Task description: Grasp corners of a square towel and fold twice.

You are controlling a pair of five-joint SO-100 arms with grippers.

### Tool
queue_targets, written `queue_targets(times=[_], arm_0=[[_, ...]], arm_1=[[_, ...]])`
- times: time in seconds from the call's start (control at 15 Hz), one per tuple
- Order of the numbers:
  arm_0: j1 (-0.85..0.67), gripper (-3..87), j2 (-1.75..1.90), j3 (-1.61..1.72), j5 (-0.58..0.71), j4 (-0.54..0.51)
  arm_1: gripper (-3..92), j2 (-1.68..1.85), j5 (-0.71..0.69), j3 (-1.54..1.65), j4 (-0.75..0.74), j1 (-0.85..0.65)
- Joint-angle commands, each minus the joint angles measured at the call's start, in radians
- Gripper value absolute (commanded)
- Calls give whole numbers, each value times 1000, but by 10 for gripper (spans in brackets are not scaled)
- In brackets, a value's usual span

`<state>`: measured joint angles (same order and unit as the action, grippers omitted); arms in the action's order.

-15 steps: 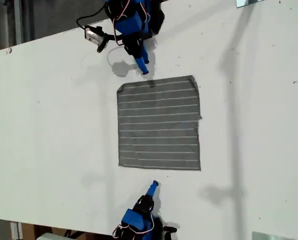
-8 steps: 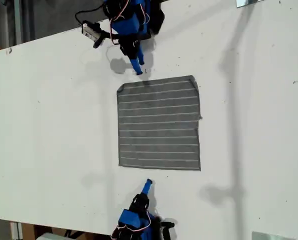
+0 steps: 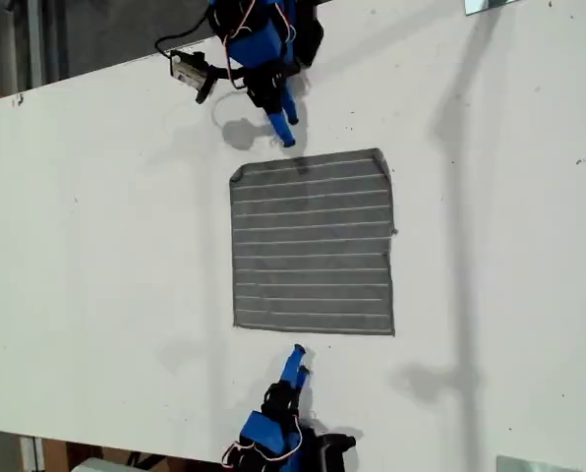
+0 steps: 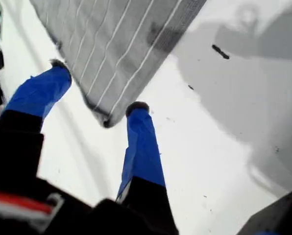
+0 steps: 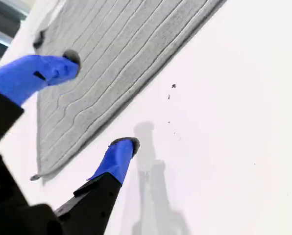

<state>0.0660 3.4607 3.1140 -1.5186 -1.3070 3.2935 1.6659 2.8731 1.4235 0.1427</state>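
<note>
1. Two blue fingers of my first gripper (image 4: 98, 87) stand well apart, holding nothing. In the first wrist view, one rounded corner (image 4: 104, 121) of the towel (image 4: 116, 39) shows in the gap between them.
2. Both fingers of my second gripper (image 5: 101, 100) are likewise spread wide and empty. In the second wrist view, one fingertip (image 5: 70, 58) shows against the striped cloth (image 5: 111, 58) and the other against bare table beside the towel's edge. Whether either tip touches anything cannot be told.
3. A frayed corner (image 5: 36, 176) of the towel lies near the second gripper.
4. In the exterior view, my first gripper (image 3: 285, 133) sits just beyond the towel's upper edge, nearer the corner at that view's upper left (image 3: 236, 175).
5. My second gripper (image 3: 298, 352) sits just beyond the lower edge, apart from the cloth.
6. The towel (image 3: 313, 246) lies flat and unfolded at the middle of the white table (image 3: 96, 246), its white stripes parallel to the two edges the grippers face.
7. A small dark shadow (image 4: 160, 35) falls on the cloth close to the edge nearest the first gripper.
</note>
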Motion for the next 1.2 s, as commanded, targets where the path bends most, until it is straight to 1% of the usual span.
queue_targets(times=[0.0,0.07,0.13,0.2,0.27,0.33,0.4,0.47,0.53,0.6,0.67,0.73,0.8,0.87,1.0,1.07,1.13], arm_0=[[-63,350,5,6,-26,3],[-115,243,5,5,-40,3],[-143,177,5,5,-77,5],[-150,200,5,5,-120,0],[-129,192,5,5,-69,29],[-146,158,5,5,-103,2],[-173,151,5,5,-95,-2],[-156,167,5,5,-78,9],[-117,175,5,5,-89,40],[-112,181,5,11,-124,54],[-144,188,5,14,-123,44],[-150,192,5,14,-110,51],[-155,192,5,6,-83,66],[-117,190,3,-37,-64,80],[-20,178,-37,-187,-66,71],[-5,175,-141,-233,-69,110],[0,173,-325,-293,-69,161]], arm_1=[[198,2,-52,-32,43,14],[302,2,-118,-23,46,-9],[360,2,-133,-14,38,-8],[353,2,-126,-40,64,5],[325,2,-133,-49,67,25],[367,0,-184,-40,-5,48],[324,-18,-175,-14,-110,40],[350,-186,-153,-69,-163,11],[370,-584,-137,-245,-173,-14],[383,-997,-179,-525,-152,-17],[383,-1262,-239,-784,-100,-11],[375,-1402,-258,-954,-71,21],[373,-1470,-224,-1017,-71,74],[373,-1511,-155,-1022,-83,137],[380,-1562,-23,-1014,-77,259],[383,-1555,20,-1002,-61,302],[383,-1531,54,-979,-49,331]])
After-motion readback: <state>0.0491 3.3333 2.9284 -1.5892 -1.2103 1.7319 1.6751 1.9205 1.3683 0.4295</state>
